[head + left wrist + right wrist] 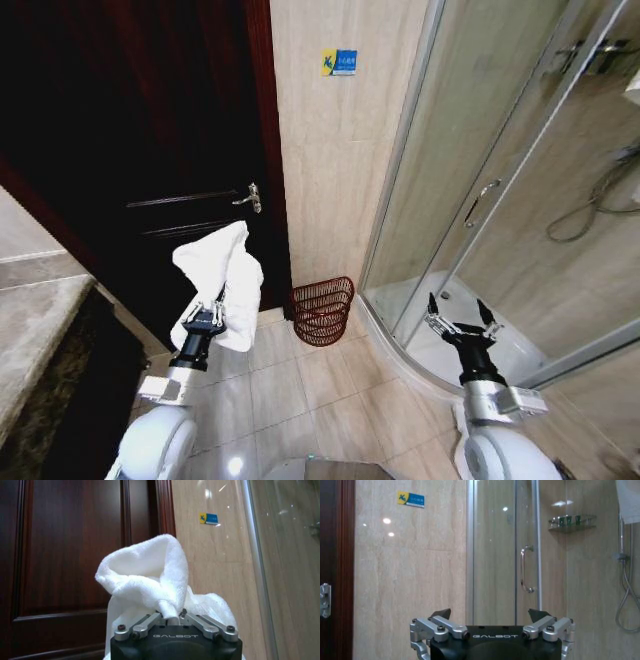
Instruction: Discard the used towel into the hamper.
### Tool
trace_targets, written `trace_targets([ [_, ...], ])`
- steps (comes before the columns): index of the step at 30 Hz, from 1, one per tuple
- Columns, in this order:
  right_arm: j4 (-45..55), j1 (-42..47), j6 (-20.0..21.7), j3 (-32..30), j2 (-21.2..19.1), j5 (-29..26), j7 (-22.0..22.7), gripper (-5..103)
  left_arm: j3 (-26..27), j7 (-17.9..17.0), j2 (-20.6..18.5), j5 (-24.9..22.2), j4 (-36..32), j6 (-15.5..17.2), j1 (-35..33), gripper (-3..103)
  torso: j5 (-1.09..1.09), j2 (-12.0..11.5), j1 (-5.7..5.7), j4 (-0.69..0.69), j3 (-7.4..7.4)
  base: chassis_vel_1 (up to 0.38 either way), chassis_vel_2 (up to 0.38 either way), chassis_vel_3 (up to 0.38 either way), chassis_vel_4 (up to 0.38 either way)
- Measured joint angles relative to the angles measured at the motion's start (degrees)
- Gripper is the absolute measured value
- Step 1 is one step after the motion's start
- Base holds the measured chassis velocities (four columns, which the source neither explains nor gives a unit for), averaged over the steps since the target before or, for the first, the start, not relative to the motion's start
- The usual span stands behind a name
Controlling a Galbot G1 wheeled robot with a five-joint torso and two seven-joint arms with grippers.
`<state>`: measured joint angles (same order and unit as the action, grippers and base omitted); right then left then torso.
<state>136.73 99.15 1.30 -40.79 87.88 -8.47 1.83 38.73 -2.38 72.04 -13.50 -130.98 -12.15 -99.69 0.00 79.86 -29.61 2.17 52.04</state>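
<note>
A white towel (pixel 225 278) hangs bunched from my left gripper (pixel 208 312), which is shut on it and held up in front of the dark door. In the left wrist view the towel (pixel 150 581) rises above the closed fingers (pixel 172 617) and drapes down both sides. The hamper (pixel 322 309), a dark reddish-brown wire basket, stands on the tiled floor against the wall, to the right of the towel and lower. My right gripper (pixel 464 318) is open and holds nothing, raised in front of the shower; its spread fingers (pixel 442 614) show in the right wrist view.
A dark wooden door (pixel 150 150) with a metal handle (pixel 250 197) stands behind the towel. A curved glass shower enclosure (pixel 480 200) with a raised white base fills the right. A stone counter edge (pixel 40 330) runs along the left. Beige floor tiles (pixel 300 400) lie between.
</note>
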Motion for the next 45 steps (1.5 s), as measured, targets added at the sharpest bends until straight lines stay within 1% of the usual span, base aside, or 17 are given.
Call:
trace_targets([
  [11, -0.53, -0.88, 0.26, -0.06, -0.81, -0.84, 0.18, 100, -0.29, 0.73, 0.53, 0.24, 0.11, 0.27, 0.06, 8, 0.01, 0.00, 0.00, 0.00, 0.00, -0.023, 0.021, 0.017, -0.022],
  [20, -0.92, -1.75, 0.83, -0.45, -1.68, -2.01, 0.36, 100, -1.14, 0.93, 0.82, 0.41, 0.12, 1.76, 0.55, 8, 0.01, -0.01, -0.02, -0.01, 0.00, -0.066, 0.073, 0.075, -0.063],
  [25, -1.29, -2.04, 1.57, -0.32, -1.83, -2.02, 0.37, 100, -2.00, 2.11, 0.57, 0.42, 1.17, 1.93, 0.63, 8, 0.02, 0.00, -0.01, 0.00, 0.00, -0.054, 0.054, 0.054, -0.035],
  [27, -1.82, -2.35, 0.84, -0.11, -1.78, -1.88, 0.20, 100, -3.18, 3.23, 0.20, 0.40, 3.64, 1.72, 1.25, 8, 0.01, -0.01, -0.01, 0.00, 0.00, 0.000, 0.000, 0.000, 0.000],
  [28, -1.82, -2.35, 0.84, -0.11, -1.78, -1.88, 0.20, 100, -3.18, 3.23, 0.20, 0.40, 3.64, 1.72, 1.25, 8, 0.01, -0.01, -0.01, 0.00, 0.00, 0.000, 0.000, 0.000, 0.000],
  [30, -2.12, -2.50, 0.24, -0.09, -1.71, -1.41, 0.03, 100, -4.14, 4.52, 0.05, 0.38, 7.49, 1.15, 2.88, 8, 0.01, -0.01, -0.01, 0.00, 0.00, 0.000, 0.000, 0.000, 0.000],
  [31, -2.12, -2.50, 0.24, -0.09, -1.71, -1.41, 0.03, 100, -4.14, 4.52, 0.05, 0.38, 7.49, 1.15, 2.88, 8, 0.01, -0.01, -0.01, 0.00, 0.00, 0.000, 0.000, 0.000, 0.000],
  [33, -2.37, -2.51, 0.23, -0.01, -1.89, -1.40, -0.12, 100, -5.47, 5.91, 0.13, 0.35, 11.65, -0.08, 4.86, 8, 0.00, -0.01, -0.01, 0.01, 0.00, 0.000, 0.000, 0.000, 0.000],
  [34, -2.37, -2.51, 0.23, -0.01, -1.89, -1.40, -0.12, 100, -5.47, 5.91, 0.13, 0.35, 11.65, -0.08, 4.86, 8, 0.00, -0.01, -0.01, 0.01, 0.00, 0.000, 0.000, 0.000, 0.000],
  [36, -2.80, -2.02, 0.02, -0.16, -1.84, -1.35, -0.38, 100, -6.91, 7.12, 0.13, 0.24, 14.70, -1.11, 6.53, 8, 0.00, -0.01, 0.00, 0.00, 0.00, 0.000, 0.000, 0.000, 0.000],
  [37, -3.13, -1.52, -0.50, -0.21, -1.59, -1.28, -0.39, 100, -8.30, 8.16, 0.16, 0.23, 17.16, -2.13, 8.08, 8, 0.00, -0.01, 0.00, 0.00, 0.00, 0.000, 0.000, 0.000, 0.000],
  [38, -3.13, -1.52, -0.50, -0.21, -1.59, -1.28, -0.39, 100, -8.30, 8.16, 0.16, 0.23, 17.16, -2.13, 8.08, 8, 0.00, -0.01, 0.00, 0.00, 0.00, 0.000, 0.000, 0.000, 0.000],
  [40, -3.38, -0.58, -0.99, -0.25, -0.90, -0.82, -0.30, 100, -10.48, 9.72, 0.52, 0.24, 22.19, -4.19, 11.13, 8, 0.00, -0.01, 0.01, -0.01, 0.00, 0.000, 0.000, 0.000, 0.000],
  [41, -3.39, -0.36, -1.00, -0.26, -0.71, -0.63, -0.27, 100, -10.97, 10.10, 0.69, 0.29, 23.69, -4.82, 11.84, 8, 0.00, -0.01, 0.00, -0.01, 0.00, 0.000, 0.000, 0.000, 0.000],
  [42, -3.39, -0.36, -1.00, -0.26, -0.71, -0.63, -0.27, 100, -10.97, 10.10, 0.69, 0.29, 23.69, -4.82, 11.84, 8, 0.00, -0.01, 0.00, -0.01, 0.00, 0.000, 0.000, 0.000, 0.000],
  [43, -3.40, -0.09, -1.00, -0.25, -0.47, -0.36, -0.27, 100, -11.70, 10.85, 0.99, 0.40, 26.31, -5.88, 12.91, 8, 0.00, -0.01, 0.01, -0.01, 0.00, 0.000, 0.000, 0.000, 0.000],
  [45, -3.41, -0.03, -0.95, -0.27, -0.26, -0.24, -0.27, 100, -12.61, 11.85, 1.30, 0.54, 29.43, -7.37, 14.03, 8, 0.00, -0.01, 0.00, 0.00, 0.00, 0.000, 0.000, 0.000, 0.000],
])
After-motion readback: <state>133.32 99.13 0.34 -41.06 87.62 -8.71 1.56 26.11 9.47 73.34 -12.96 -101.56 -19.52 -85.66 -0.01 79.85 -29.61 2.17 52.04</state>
